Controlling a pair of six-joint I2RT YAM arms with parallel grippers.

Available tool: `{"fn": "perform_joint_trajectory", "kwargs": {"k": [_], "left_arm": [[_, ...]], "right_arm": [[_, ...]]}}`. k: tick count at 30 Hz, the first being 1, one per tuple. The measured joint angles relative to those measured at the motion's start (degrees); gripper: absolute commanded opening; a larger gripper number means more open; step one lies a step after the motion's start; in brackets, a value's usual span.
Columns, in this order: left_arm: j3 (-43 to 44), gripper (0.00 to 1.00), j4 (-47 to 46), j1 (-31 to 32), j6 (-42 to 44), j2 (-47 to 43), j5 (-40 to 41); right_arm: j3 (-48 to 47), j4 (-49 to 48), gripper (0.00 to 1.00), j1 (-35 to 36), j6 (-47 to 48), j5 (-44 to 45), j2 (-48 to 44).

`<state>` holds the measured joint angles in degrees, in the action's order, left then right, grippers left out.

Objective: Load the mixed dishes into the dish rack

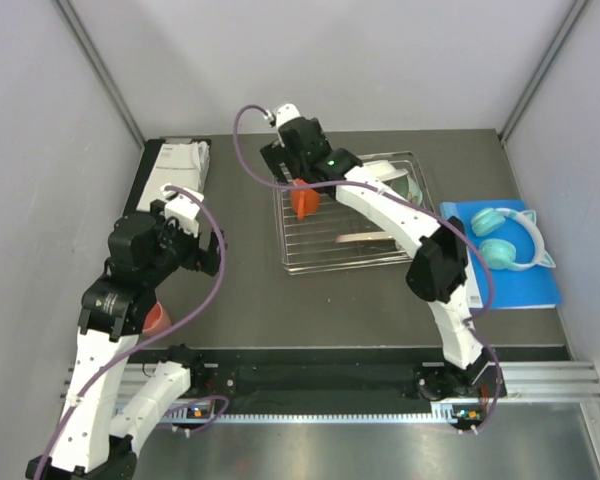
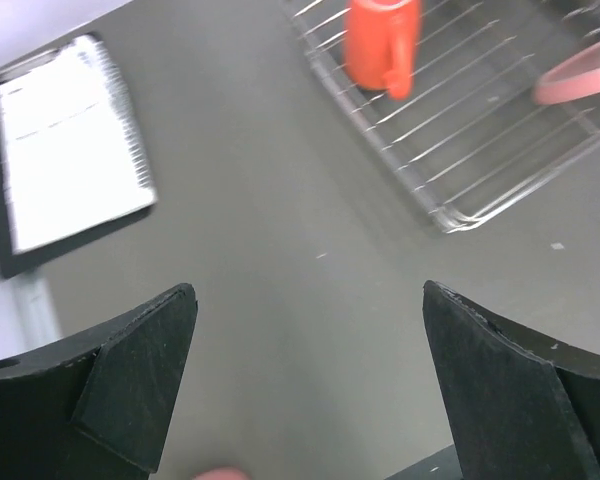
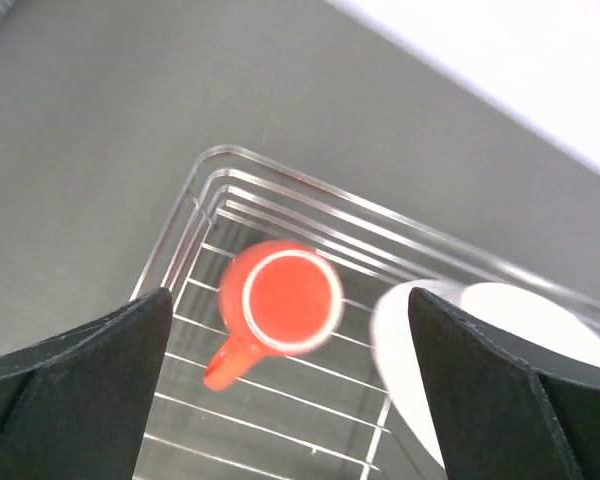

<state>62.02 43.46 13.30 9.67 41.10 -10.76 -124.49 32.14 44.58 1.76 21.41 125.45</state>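
Right gripper (image 3: 290, 300): jaws wide, empty, hanging straight over the orange mug (image 1: 304, 203). Mug stands upside down, mouth down, in the far-left corner of the dish rack (image 1: 332, 266), with a white plate (image 3: 500, 330) just beside it. Left gripper (image 2: 308, 295): jaws wide too, nothing held, above bare table left of the rack. Salmon pink cup (image 1: 156, 320) sits out on the table, well apart from the rack and partly hidden under the left arm. It lies behind the left jaws, toward the near edge. Left arm is clearly nearer, so it's likely next.

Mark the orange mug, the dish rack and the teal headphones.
orange mug (image 3: 280, 300): right wrist view, centre of its round end.
dish rack (image 1: 315, 245): top view, bare wire floor.
teal headphones (image 1: 499, 251): top view, nearer ear cup.
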Motion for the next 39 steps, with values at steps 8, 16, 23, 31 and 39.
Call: {"fn": "perform_joint_trajectory", "kwargs": {"k": [8, 16, 23, 31, 39], "left_arm": [[2.08, 0.99, 9.84, -0.04, 5.88, -2.29, 12.04], [-2.73, 0.99, 19.98, 0.35, 10.10, -12.68, 28.20], [-2.78, 0.99, 21.90, 2.45, 9.46, -15.54, 40.81], [-8.24, 0.99, 25.22, 4.00, 8.20, -19.96, 45.86], [-16.79, 0.96, 26.10, 4.04, 5.97, -19.50, 47.34]], "right_arm": [[7.52, -1.29, 1.00, 3.28, 1.05, 5.11, -13.92], [32.87, -2.93, 1.00, 10.88, -3.96, 4.28, -35.56], [45.44, -3.69, 1.00, 13.62, -11.69, 1.38, -51.08], [53.24, -3.80, 1.00, 15.85, -18.03, 0.57, -55.69], [54.75, -3.89, 1.00, 17.49, -20.20, 0.52, -56.74]]}}
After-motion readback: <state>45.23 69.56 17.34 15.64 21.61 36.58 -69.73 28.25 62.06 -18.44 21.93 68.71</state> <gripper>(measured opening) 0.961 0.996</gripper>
